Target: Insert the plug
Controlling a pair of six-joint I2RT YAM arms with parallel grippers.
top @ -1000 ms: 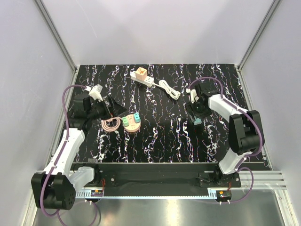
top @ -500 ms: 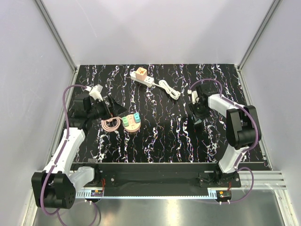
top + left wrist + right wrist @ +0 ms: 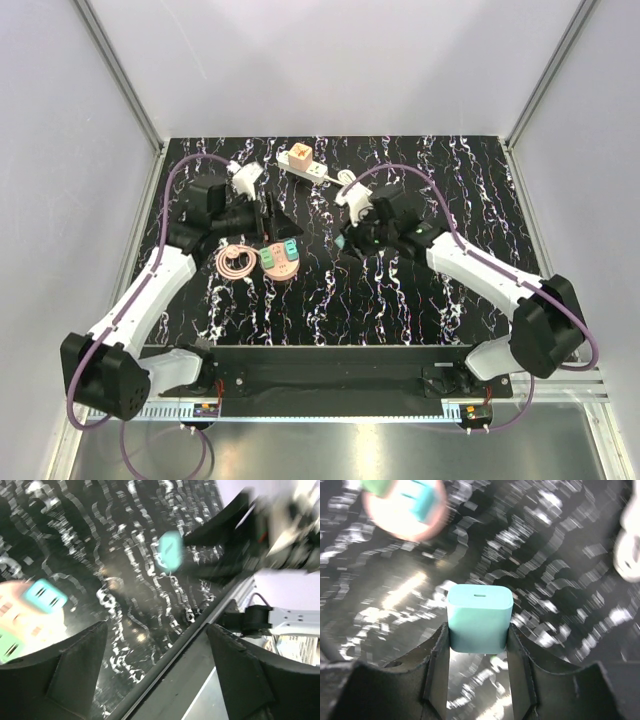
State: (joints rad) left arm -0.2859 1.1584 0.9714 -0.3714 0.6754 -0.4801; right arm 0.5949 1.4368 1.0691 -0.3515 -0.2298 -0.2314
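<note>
My right gripper [image 3: 352, 240] is shut on a teal plug [image 3: 480, 617], gripping its two sides above the table's middle. The plug also shows in the left wrist view [image 3: 169, 551], blurred. A round pink socket hub [image 3: 280, 261] with teal and green plugs in it lies left of the right gripper, a short gap away. It shows at the top left of the right wrist view [image 3: 405, 502] and at the left of the left wrist view [image 3: 22, 615]. My left gripper [image 3: 268, 216] is open and empty, just behind the hub.
A pink coiled cable [image 3: 235, 264] lies left of the hub. A white power strip [image 3: 303, 163] with an orange block on it and its white cord [image 3: 358, 188] lie at the back. The table's front rail [image 3: 200, 630] crosses the left wrist view.
My right arm has swung from the right side of the table to the middle, carrying the teal plug towards the hub. My left gripper has moved right and slightly back.
</note>
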